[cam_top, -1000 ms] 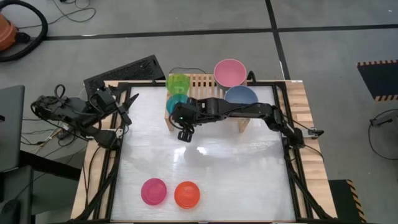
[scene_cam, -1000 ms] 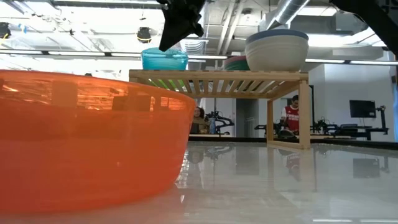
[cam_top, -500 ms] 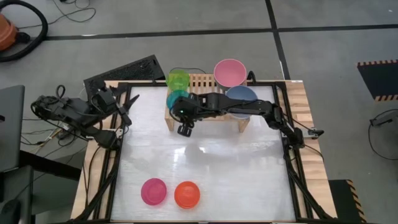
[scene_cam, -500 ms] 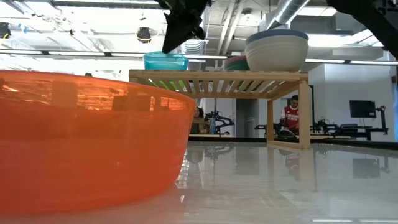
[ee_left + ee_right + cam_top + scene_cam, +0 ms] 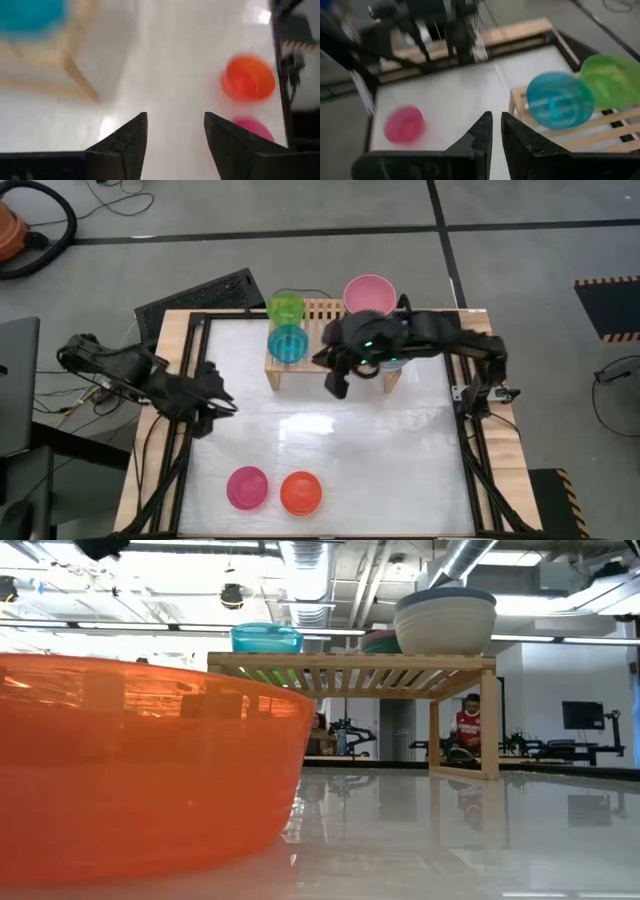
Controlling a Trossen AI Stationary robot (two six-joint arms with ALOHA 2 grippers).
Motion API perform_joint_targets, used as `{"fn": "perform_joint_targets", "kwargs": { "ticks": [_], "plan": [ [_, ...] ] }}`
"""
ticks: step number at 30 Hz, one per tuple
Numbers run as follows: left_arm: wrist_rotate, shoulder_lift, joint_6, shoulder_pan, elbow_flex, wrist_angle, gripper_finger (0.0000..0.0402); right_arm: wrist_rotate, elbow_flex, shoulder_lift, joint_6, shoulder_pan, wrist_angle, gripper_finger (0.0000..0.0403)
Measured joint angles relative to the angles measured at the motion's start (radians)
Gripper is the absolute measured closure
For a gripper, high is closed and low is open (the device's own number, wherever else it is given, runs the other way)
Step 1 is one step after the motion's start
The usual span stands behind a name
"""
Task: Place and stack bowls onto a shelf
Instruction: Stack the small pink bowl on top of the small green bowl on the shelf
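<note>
Looking straight down: shelf (image 5: 318,310) stood at the table's far edge, carrying cyan bowl (image 5: 288,343) at its left front and green bowl (image 5: 286,310) just behind it; light pink bowl (image 5: 369,296) sat at the far right, with slate blue bowl (image 5: 392,363) mostly hidden under the right arm. Right gripper (image 5: 335,383) hung over the table just in front of the shelf, holding nothing. Left gripper (image 5: 213,402) hovered above the table's left side, well apart from the shelf. Magenta bowl (image 5: 247,487) and orange bowl (image 5: 301,493) rested side by side near the front edge. From table height: orange bowl (image 5: 140,765) filled the foreground; shelf (image 5: 350,668) bore cyan bowl (image 5: 266,638) and a slate blue bowl nested on cream bowl (image 5: 446,625). From the left wrist: fingers (image 5: 125,142) spread wide, empty, above orange bowl (image 5: 248,79) and magenta bowl (image 5: 256,129). From the right wrist: fingers (image 5: 480,135) nearly pressed together, gripping nothing, facing cyan bowl (image 5: 560,99) and green bowl (image 5: 611,74).
</note>
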Motion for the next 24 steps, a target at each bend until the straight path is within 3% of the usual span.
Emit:
{"fn": "perform_joint_targets", "kwargs": {
  "ticks": [4, 8, 12, 16, 24],
  "plan": [
    [0.067, 0.111, -0.151, -0.021, 0.000, -0.117, 0.0209, 0.002, 0.001, -0.047, 0.039, 0.007, -0.020, 0.0334],
    [0.113, 0.221, -0.123, -0.070, -0.001, -0.175, 0.0203, 0.002, 0.000, -0.059, 0.074, 0.013, -0.033, 0.0334],
    [0.155, 0.292, -0.118, -0.173, -0.002, -0.072, 0.0203, 0.000, 0.000, -0.058, 0.088, 0.021, -0.058, 0.0334],
    [0.104, 0.327, -0.079, -0.262, -0.012, -0.016, 0.0203, 0.000, -0.001, -0.040, 0.088, 0.026, -0.090, 0.0334],
    [0.120, 0.314, -0.235, -0.360, -0.290, 0.310, 0.0203, -0.002, -0.001, -0.043, 0.182, 0.026, -0.108, 0.0333]
  ]
}}
